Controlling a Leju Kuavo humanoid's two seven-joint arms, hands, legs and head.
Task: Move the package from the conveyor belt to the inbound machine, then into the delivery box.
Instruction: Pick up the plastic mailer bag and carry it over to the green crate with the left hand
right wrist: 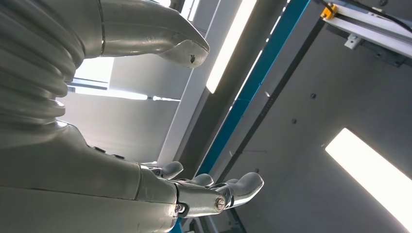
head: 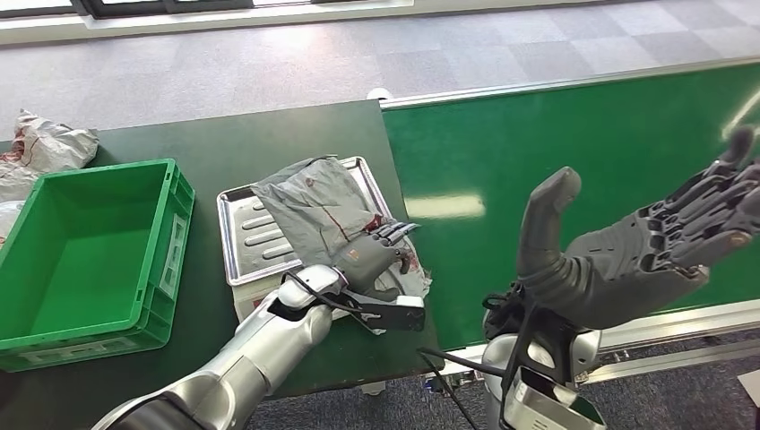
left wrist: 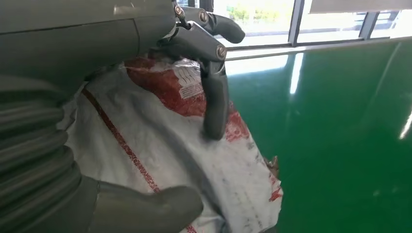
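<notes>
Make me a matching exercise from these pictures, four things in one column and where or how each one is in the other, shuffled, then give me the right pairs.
Things:
1. grey plastic mail package
2. green plastic crate
3. left hand
4. right hand

States:
A. raised above the green conveyor belt, fingers apart, holding nothing
B. lying on the silver metal tray
C. open over the package
D. standing on the dark table, nothing inside

Pairs: 1-B, 2-D, 3-C, 4-A

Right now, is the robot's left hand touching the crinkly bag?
Touching. In the left wrist view, the left hand has a dark finger pressing into the package and the thumb over its near side. The head view shows that hand on the package over the metal tray.
</notes>
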